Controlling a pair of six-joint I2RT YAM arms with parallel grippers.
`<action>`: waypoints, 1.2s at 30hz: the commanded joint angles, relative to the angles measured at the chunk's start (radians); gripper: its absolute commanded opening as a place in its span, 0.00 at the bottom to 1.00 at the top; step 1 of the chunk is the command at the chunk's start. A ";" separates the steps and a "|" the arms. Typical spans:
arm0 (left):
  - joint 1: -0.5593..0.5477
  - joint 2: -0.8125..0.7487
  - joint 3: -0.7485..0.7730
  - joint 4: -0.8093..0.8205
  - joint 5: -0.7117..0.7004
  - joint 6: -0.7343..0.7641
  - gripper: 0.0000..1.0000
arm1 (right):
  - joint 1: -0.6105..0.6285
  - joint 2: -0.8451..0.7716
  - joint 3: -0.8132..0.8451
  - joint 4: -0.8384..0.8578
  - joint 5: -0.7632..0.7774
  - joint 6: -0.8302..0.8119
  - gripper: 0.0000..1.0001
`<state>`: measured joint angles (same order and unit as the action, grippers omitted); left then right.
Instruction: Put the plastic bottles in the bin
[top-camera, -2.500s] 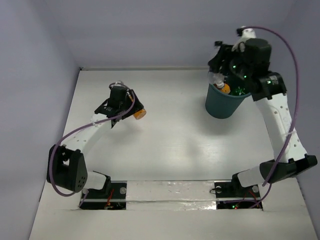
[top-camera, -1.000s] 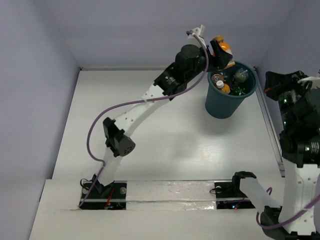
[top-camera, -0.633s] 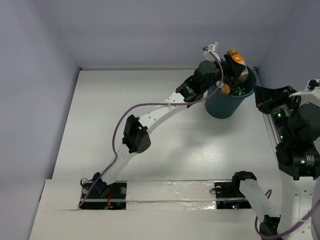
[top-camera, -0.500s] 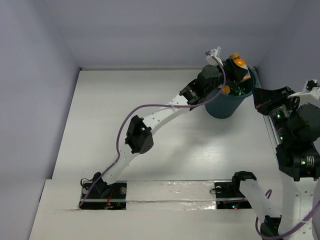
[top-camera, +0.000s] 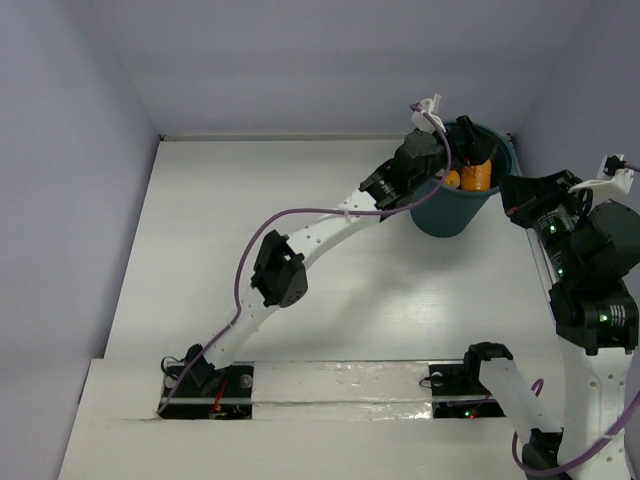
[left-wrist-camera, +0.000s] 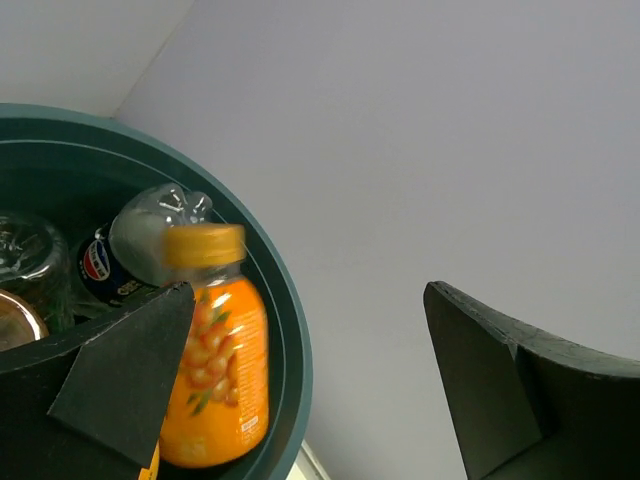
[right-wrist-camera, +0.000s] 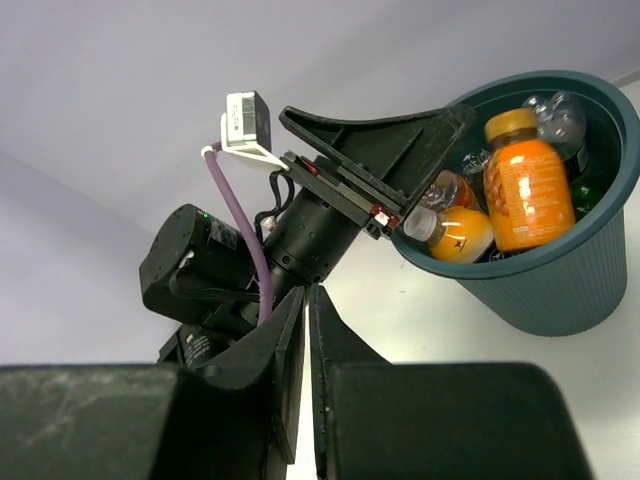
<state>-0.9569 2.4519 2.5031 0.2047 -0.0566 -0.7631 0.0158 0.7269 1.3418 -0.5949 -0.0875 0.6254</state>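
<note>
An orange bottle (top-camera: 477, 172) with an orange cap is seen upright inside the bin (top-camera: 440, 216), close to its wall, and is slightly blurred in the left wrist view (left-wrist-camera: 215, 370). Behind it a clear bottle with a dark blue label (left-wrist-camera: 105, 265) is leaned with its base upward, and a second orange bottle (right-wrist-camera: 462, 237) is seen lying lower down among the others. The bin, a dark teal round bucket, is stood at the far right corner of the white tabletop (top-camera: 300, 250). The left claw (top-camera: 458, 140) is held over the bin's near rim with its two fingers spread wide; nothing is gripped between them, and in the right wrist view the upright bottle (right-wrist-camera: 523, 190) is shown apart from both fingers. The left arm is stretched diagonally across the tabletop from its base, with a purple cable (top-camera: 300, 211) looped along it. The right claw (right-wrist-camera: 307, 295) is kept off to the right of the bin, apart from it and pointed toward it, with its fingers drawn to a narrow slit and nothing held between them. The tabletop is enclosed by pale lilac walls (top-camera: 300, 60).
</note>
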 joint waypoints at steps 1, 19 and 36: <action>0.007 -0.122 0.025 0.052 0.003 0.028 0.99 | 0.010 0.008 0.028 0.056 -0.006 -0.013 0.11; 0.037 -0.666 -0.238 -0.172 -0.161 0.309 0.99 | 0.010 0.037 0.238 0.096 -0.041 -0.036 0.00; 0.070 -1.519 -0.964 -0.533 -0.496 0.332 0.99 | 0.010 0.017 0.263 0.175 0.008 -0.053 0.76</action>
<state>-0.8883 0.9638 1.5463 -0.2886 -0.4969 -0.4313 0.0212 0.7525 1.6032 -0.5068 -0.1059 0.5915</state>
